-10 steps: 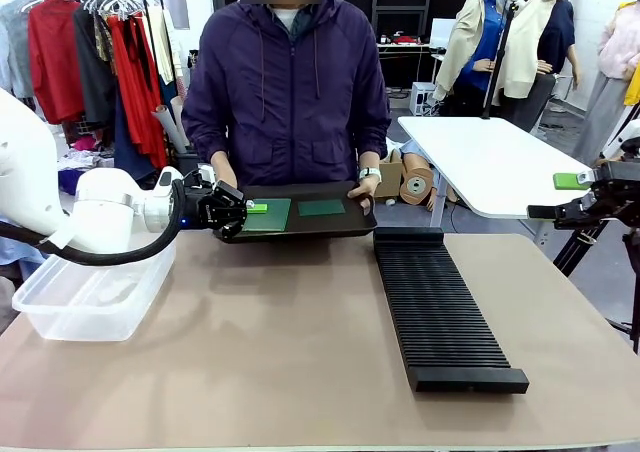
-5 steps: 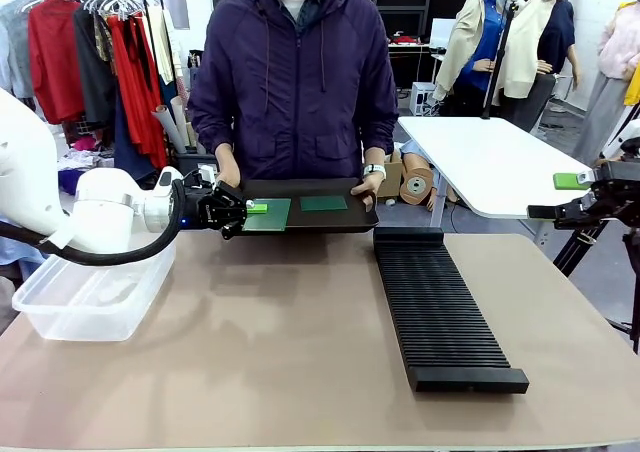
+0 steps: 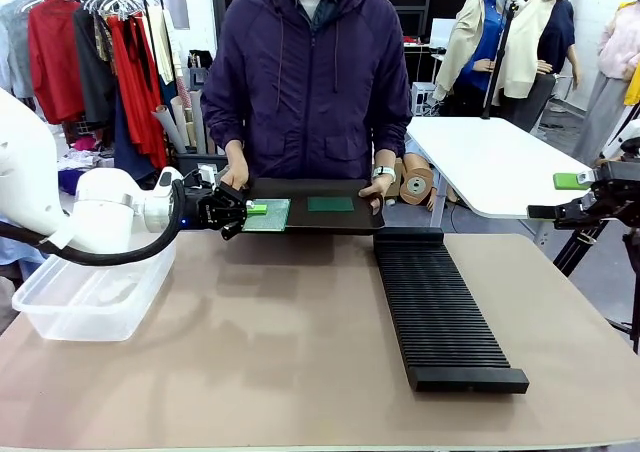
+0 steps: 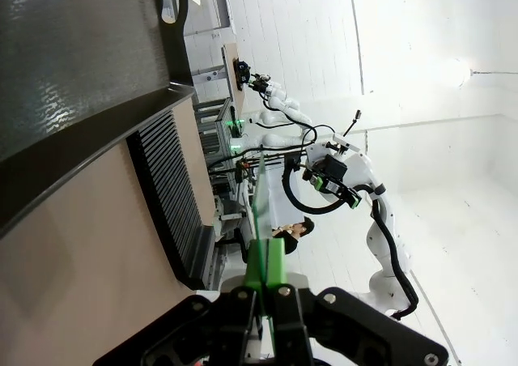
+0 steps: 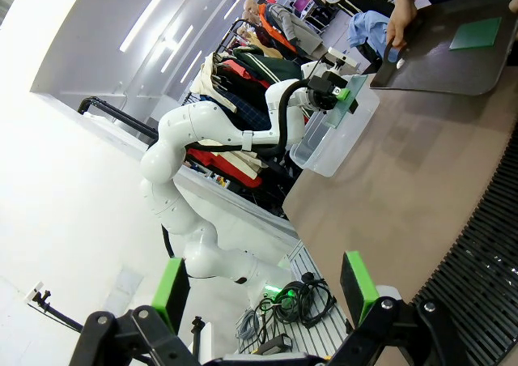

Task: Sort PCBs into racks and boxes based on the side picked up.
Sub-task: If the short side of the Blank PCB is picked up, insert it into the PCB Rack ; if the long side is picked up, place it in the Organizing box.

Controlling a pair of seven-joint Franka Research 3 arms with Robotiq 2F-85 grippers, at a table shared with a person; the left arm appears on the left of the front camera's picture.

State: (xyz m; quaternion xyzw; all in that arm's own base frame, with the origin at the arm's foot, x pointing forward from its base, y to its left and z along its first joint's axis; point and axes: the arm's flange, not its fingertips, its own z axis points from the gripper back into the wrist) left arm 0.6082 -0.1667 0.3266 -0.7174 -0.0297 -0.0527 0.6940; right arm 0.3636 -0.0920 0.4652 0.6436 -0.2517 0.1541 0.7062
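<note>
- First, the front view: a person [image 3: 305,82] at the far side of a table [image 3: 250,352] holds a black tray [image 3: 300,188] with both hands.
- The left gripper [image 3: 245,210] reaches in from the left, its fingers clamped on one edge of a PCB [image 3: 268,216]. The PCB's pale dotted face is up. It sits at the tray's left end; whether it touches the tray cannot be told here.
- A second PCB [image 3: 330,204], darker green, lies flat on the tray further right.
- A clear box [image 3: 90,297] sits at the table's left edge, below the left arm. A long black rack [image 3: 440,307] runs down the table right of centre.
- The right gripper [image 3: 558,196] hangs at the far right, fingers spread, holding nothing.
- Left wrist view: the fingers are pinched on the PCB, seen edge-on as a thin green line. The tray and rack lie to the picture's left.
- Right wrist view: two green pads stand wide apart with nothing between them. Far off, the left gripper holds the PCB above the box, just beside the tray's end.
</note>
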